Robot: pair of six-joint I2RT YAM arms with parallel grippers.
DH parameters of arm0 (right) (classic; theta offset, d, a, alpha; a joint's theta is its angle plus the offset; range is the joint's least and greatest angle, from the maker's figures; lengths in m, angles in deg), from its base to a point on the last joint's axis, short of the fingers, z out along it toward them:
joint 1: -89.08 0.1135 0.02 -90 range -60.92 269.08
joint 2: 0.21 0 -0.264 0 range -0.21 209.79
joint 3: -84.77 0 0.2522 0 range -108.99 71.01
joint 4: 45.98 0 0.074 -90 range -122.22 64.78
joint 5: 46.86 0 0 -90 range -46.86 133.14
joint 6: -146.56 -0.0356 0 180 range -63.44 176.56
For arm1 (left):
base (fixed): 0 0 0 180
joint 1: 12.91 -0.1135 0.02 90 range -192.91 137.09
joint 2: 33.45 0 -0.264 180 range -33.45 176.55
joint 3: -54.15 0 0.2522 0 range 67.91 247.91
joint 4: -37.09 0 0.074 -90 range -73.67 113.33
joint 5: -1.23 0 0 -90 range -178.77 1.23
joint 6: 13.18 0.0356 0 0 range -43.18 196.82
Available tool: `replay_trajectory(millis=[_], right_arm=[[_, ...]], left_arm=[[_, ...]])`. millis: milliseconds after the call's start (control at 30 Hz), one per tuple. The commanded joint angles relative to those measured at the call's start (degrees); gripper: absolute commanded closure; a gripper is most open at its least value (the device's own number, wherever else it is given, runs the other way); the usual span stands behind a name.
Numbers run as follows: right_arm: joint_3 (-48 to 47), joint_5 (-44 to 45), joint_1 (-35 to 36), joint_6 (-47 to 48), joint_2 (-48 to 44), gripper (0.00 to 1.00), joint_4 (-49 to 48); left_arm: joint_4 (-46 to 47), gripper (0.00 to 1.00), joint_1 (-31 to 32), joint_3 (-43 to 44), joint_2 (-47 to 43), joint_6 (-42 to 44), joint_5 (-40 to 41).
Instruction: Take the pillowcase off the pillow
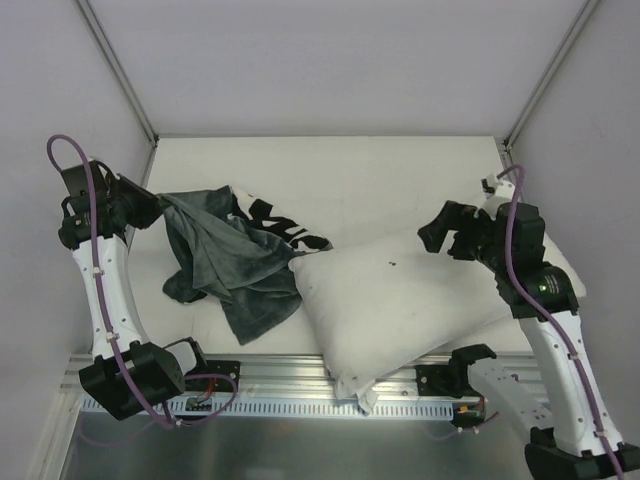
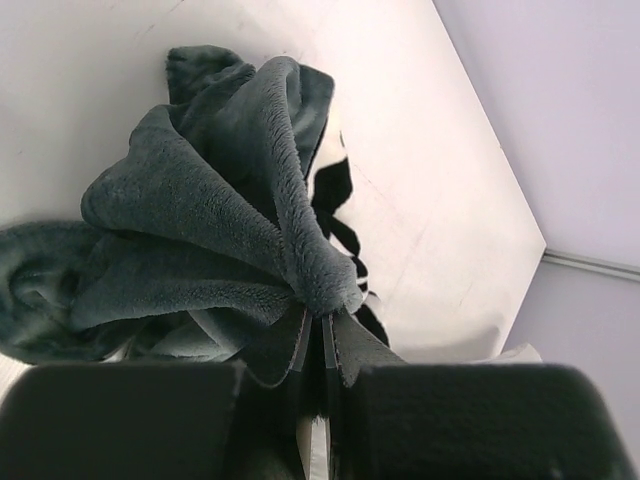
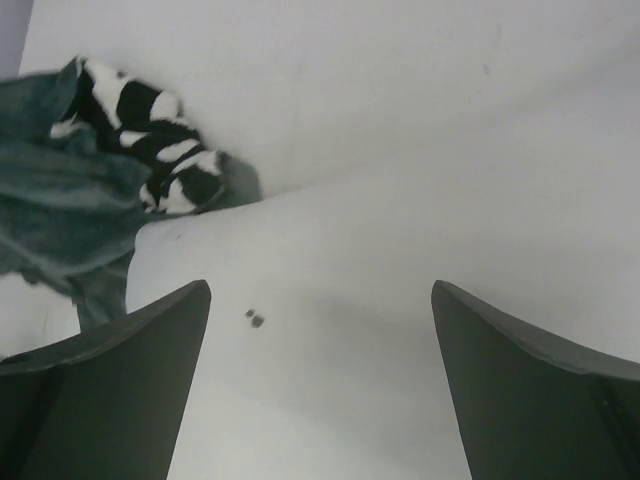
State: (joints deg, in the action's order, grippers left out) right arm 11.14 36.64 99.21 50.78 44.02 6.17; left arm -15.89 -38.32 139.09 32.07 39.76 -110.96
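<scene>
From above, the pillow (image 1: 400, 300) lies bare on the table (image 1: 350, 165), with the grey pillowcase (image 1: 235, 265) bunched against it. Left wrist: the left tool (image 2: 315, 335) is clamped on that fleece. Right wrist: the right tool (image 3: 320, 285) stands wide open over the pillow, which looks soft and light, best taken by a corner.

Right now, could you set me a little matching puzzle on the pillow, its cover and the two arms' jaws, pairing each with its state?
1. pillow
2. pillowcase
3. left jaws
4. right jaws

A. shut on the pillowcase
B. plain white, uncovered
C. wide open above the pillow
D. grey-green, crumpled

Pairs: 1-B, 2-D, 3-A, 4-C
</scene>
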Motion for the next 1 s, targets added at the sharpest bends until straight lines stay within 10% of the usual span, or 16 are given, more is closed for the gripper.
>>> replay_trajectory(millis=[0,200,367,500,567,600,667,967], right_arm=[[-5.0,2.8,12.2,8.4,1.8,0.04,3.2],[-8.2,22.3,44.5,10.0,12.0,0.04,11.4],[-10.3,28.5,54.4,7.6,28.3,0.04,13.5],[-11.0,34.6,54.3,6.3,42.7,0.02,12.8],[-12.3,35.6,52.5,6.3,45.1,0.31,12.7],[-14.0,34.9,51.7,6.5,45.5,0.67,12.7],[-15.9,34.4,48.0,6.5,44.5,0.99,11.6],[-30.5,28.0,26.9,6.0,37.2,0.99,8.2]], left_arm=[[2.5,1.00,1.0,0.6,-2.8,-0.1,-0.2],[2.5,1.00,2.5,0.5,-3.2,-0.2,0.6],[2.4,1.00,4.1,0.3,-3.2,0.8,1.5],[2.2,1.00,4.2,0.8,-3.6,2.3,2.6],[1.9,1.00,4.1,1.7,-3.6,2.6,2.6],[1.7,1.00,4.1,2.2,-3.4,3.0,2.7],[1.0,1.00,3.9,4.0,-3.2,3.4,3.5],[-2.4,1.00,-1.7,18.5,-2.0,1.7,4.2]])
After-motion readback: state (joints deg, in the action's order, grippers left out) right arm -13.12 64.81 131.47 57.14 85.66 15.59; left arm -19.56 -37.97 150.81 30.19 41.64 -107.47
